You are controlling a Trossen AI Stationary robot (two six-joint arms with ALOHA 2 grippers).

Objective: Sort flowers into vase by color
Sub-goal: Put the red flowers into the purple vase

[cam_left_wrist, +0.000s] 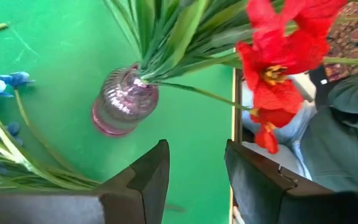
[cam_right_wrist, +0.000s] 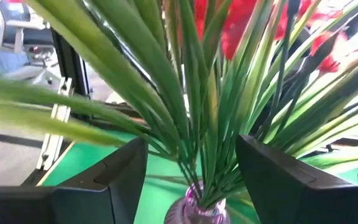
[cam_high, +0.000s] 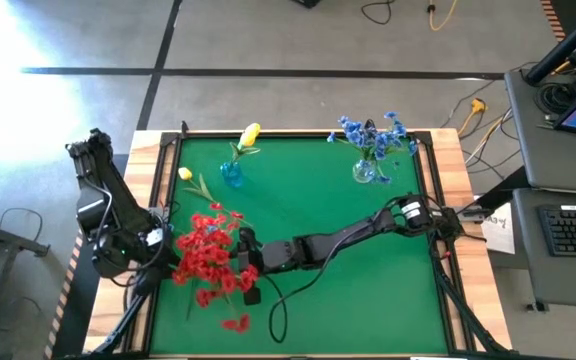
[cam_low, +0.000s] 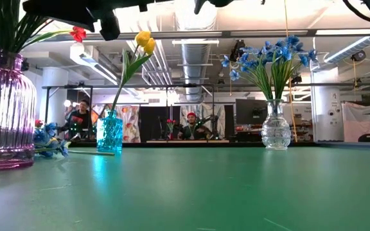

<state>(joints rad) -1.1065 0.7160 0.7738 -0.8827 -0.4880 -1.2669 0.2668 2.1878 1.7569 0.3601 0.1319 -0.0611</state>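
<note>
The red flowers are a thick bunch of bright blossoms on long green stems, stuffed in a ribbed purple vase at the left side of the green bench. The right tool hangs right over that vase with its fingers spread wide around the stems, not pinching any. The left tool sits just beside the vase, part open and empty, with a few blue flowers lying on the bench nearby.

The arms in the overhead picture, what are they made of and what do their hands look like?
Both are slim, dark, jointed arms with black cables along them. The right arm has a pale band near its base. The left gripper and right gripper each have two flat, dark, wedge-shaped fingers.
</note>
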